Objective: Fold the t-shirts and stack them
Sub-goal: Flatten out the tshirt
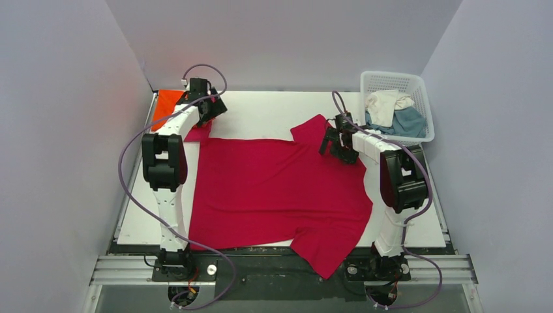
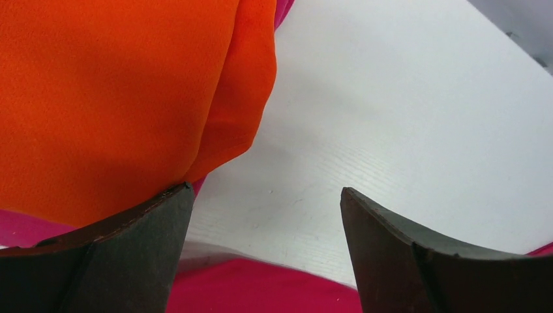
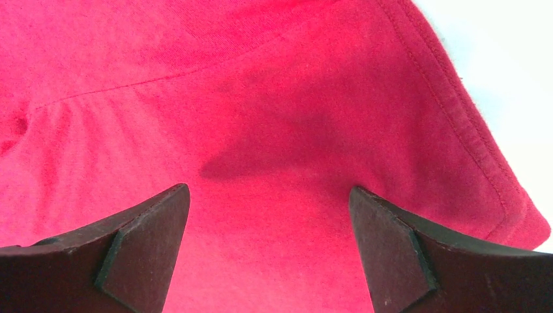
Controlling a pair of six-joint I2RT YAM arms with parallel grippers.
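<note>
A crimson red t-shirt lies spread flat over the middle of the table, one sleeve hanging over the near edge. An orange t-shirt, folded, lies at the far left corner on a magenta pink one. My left gripper is open and empty, just above the red shirt's far left corner, next to the orange shirt. My right gripper is open and empty, just over the red shirt's far right sleeve. A cream white t-shirt and a teal blue one lie in the basket.
The white plastic lattice basket stands at the far right corner. Grey walls close in the left, back and right sides. The white table shows bare behind the red shirt. A metal rail runs along the near edge.
</note>
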